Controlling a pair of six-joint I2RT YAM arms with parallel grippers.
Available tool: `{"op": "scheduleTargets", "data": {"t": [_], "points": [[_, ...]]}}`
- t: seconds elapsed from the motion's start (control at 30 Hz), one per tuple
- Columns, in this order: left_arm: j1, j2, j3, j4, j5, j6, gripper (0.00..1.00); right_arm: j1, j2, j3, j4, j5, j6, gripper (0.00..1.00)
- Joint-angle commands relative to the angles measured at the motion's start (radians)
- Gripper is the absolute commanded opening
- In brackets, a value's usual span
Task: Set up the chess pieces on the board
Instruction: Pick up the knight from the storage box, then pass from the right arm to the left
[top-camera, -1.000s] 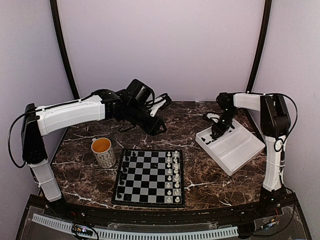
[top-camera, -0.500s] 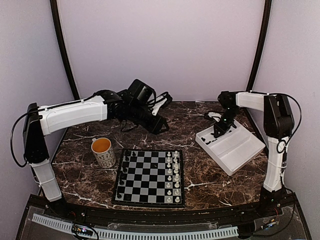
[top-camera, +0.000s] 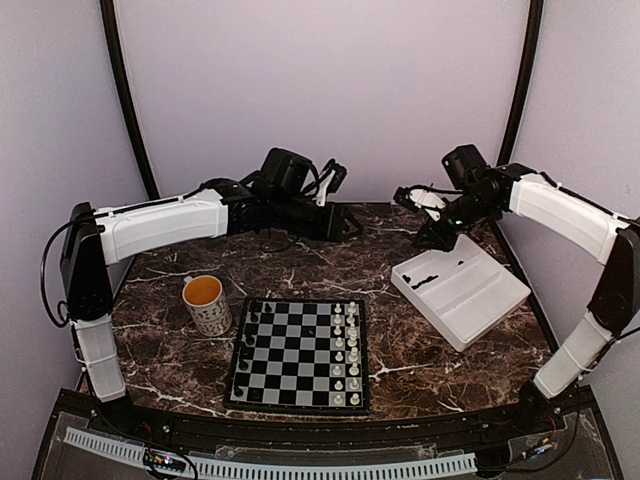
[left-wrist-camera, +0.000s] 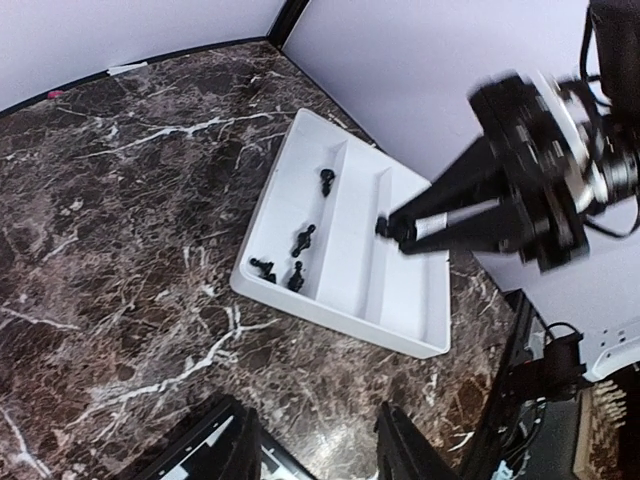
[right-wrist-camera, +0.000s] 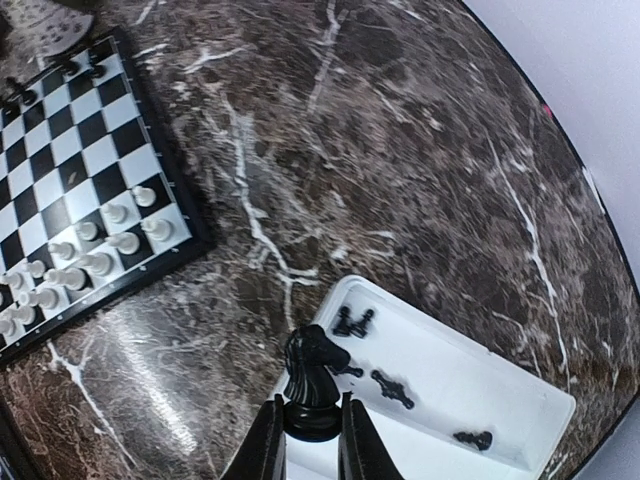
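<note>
While the right gripper (right-wrist-camera: 308, 438) clamps a black knight (right-wrist-camera: 315, 372) over the white tray (top-camera: 482, 296) and the left gripper (left-wrist-camera: 312, 452) hangs spread and empty, we're mid-carry, and next it wants a steady handover to the left gripper.

The mug (top-camera: 208, 303) stands left of the board (top-camera: 295, 355), the tray (top-camera: 482, 296) right.

I see a robotics lab booth: plain lilac walls (top-camera: 320, 90) enclose a small marble-patterned table (top-camera: 420, 365), curved black poles (top-camera: 125, 100) frame the back, and a white left arm (top-camera: 155, 225) and right arm (top-camera: 560, 212) stand mounted at its near edge.
</note>
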Motion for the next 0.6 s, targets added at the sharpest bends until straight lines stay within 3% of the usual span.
{"op": "scheduleTargets", "data": {"t": [0.0,0.27,0.57], "points": [[0.004,0.022,0.034,0.137,0.143,-0.141,0.42,0.1,-0.063,-0.035,0.057,0.035,-0.022,0.15],[0.001,0.043,-0.021,0.319,0.288,-0.316,0.39,0.202,-0.076,0.02,0.029,0.078,-0.053,0.15],[-0.013,0.074,-0.021,0.323,0.305,-0.367,0.34,0.238,-0.086,0.039,0.024,0.092,-0.053,0.15]]}}
